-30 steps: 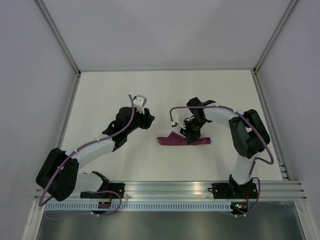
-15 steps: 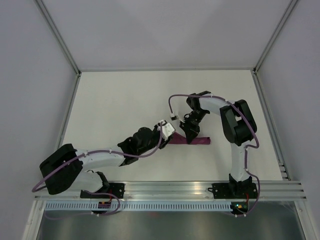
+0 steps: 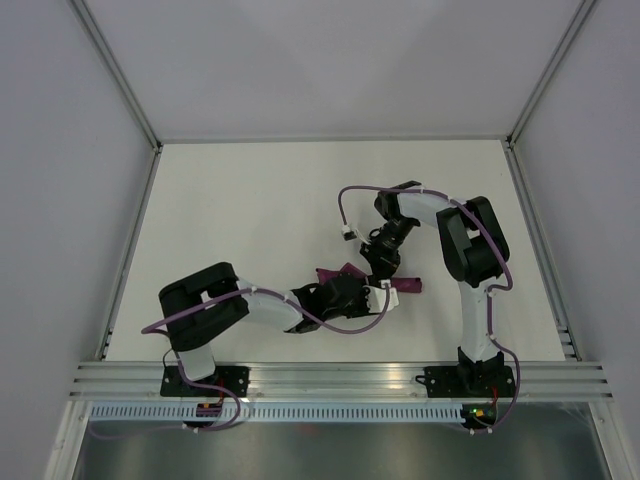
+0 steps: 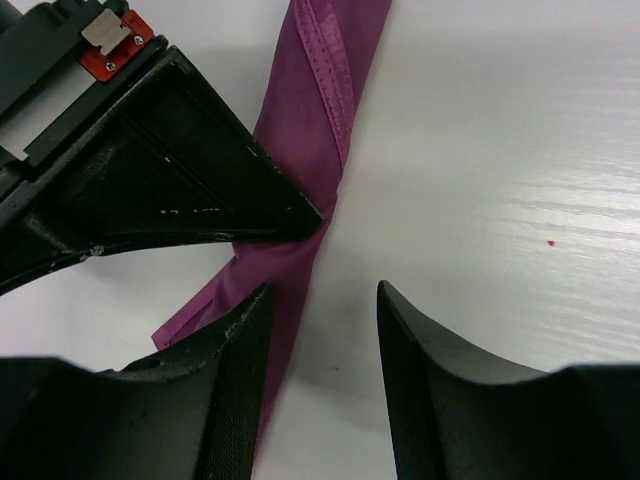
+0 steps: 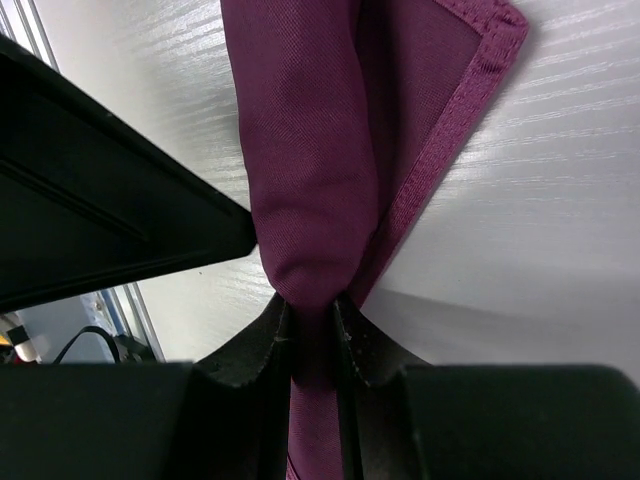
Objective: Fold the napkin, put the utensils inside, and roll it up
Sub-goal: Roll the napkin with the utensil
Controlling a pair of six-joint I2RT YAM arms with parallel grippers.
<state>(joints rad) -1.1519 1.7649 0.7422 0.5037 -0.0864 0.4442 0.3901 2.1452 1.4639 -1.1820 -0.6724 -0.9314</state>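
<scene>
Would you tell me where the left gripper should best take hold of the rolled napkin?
Probably the free stretch of the napkin beside the right gripper, from above with jaws across it: the roll lies flat, narrow enough for the open left gripper.

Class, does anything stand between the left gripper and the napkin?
Nothing visible does: the napkin lies right at the open fingers of the left gripper. The right gripper, shut on the napkin just beyond, crowds the spot.

overhead view from behind, wrist views close, sharing the napkin [image 5: 300, 150]
</scene>
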